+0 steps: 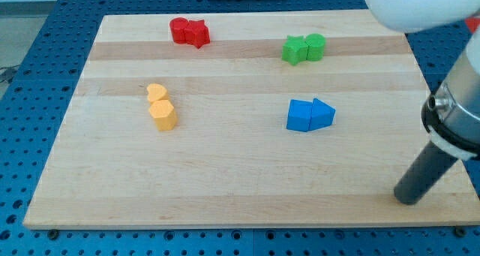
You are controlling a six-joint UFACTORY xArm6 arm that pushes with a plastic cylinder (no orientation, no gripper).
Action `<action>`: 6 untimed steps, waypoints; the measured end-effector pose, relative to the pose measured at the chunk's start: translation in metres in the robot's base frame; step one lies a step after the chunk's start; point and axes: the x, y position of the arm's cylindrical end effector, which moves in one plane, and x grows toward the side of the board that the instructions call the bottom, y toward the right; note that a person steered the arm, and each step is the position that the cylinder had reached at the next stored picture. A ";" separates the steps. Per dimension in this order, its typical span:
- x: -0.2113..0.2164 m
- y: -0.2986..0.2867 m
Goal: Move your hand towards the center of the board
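My tip (409, 200) at the board's (225, 188) lower right, well right of the blue blocks (310, 115); no jaws here.

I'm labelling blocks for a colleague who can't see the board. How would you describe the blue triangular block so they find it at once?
Start at the wooden board and look right of its centre, below the green pair. Two blue blocks touch there; my tip is further right, near the bottom edge. The blue triangular block is the right-hand one, pointed, while its neighbour, the blue cube, is square.
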 end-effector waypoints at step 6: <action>-0.064 -0.010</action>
